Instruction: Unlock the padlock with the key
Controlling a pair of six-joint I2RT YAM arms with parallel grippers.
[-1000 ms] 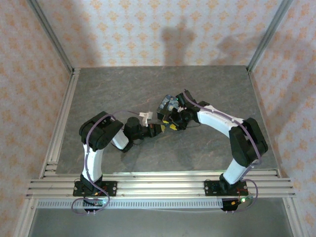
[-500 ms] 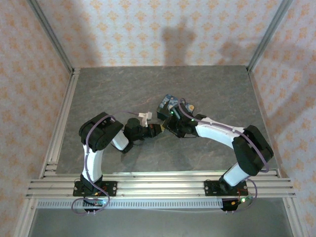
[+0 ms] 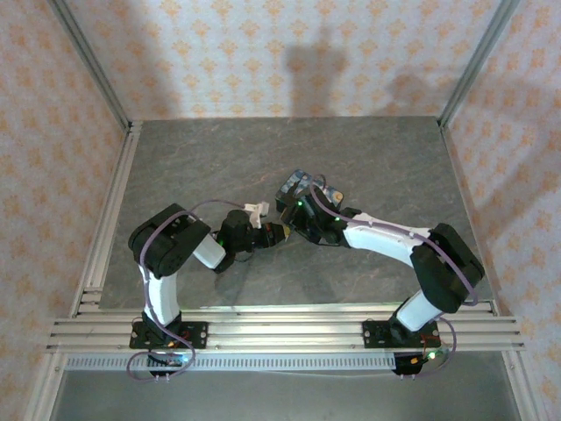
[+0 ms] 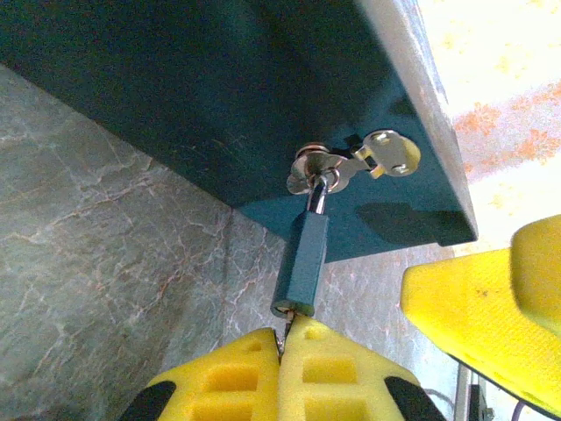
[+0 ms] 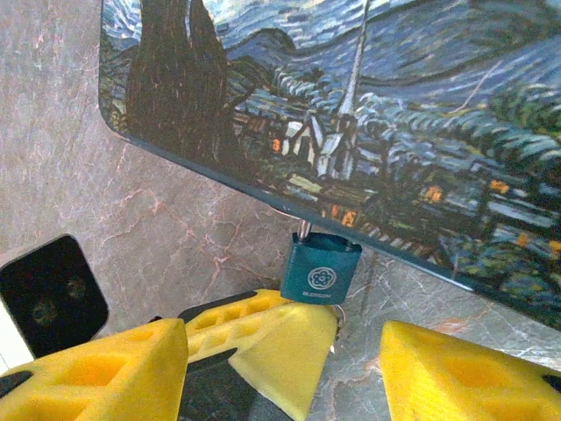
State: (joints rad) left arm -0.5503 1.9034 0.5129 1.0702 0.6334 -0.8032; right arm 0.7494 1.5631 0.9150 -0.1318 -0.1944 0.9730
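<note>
The padlock [image 4: 302,263] is small and teal, and its thin shackle hangs through the hasp [image 4: 326,165] on the blue painted tin [image 5: 351,114]. My left gripper [image 4: 288,340] is shut just below the lock's bottom end. It pinches the key [image 4: 287,325], of which a thin metal sliver shows entering the lock. The rest of the key is hidden between the yellow pads. In the right wrist view the padlock [image 5: 320,270] faces me with its logo. My right gripper [image 5: 280,338] is open and straddles the left gripper's fingers [image 5: 289,351], below the lock.
From above, both grippers meet mid-table beside the tin [image 3: 294,185], the left gripper [image 3: 280,231] below the right gripper [image 3: 302,217]. Grey stone-patterned table [image 3: 210,158] stretches around them. Metal rails line the left edge [image 3: 110,219] and the near edge.
The right arm has turned its gripper, keeping it close to the padlock. The left arm's elbow has shifted left while its gripper stayed at the lock.
</note>
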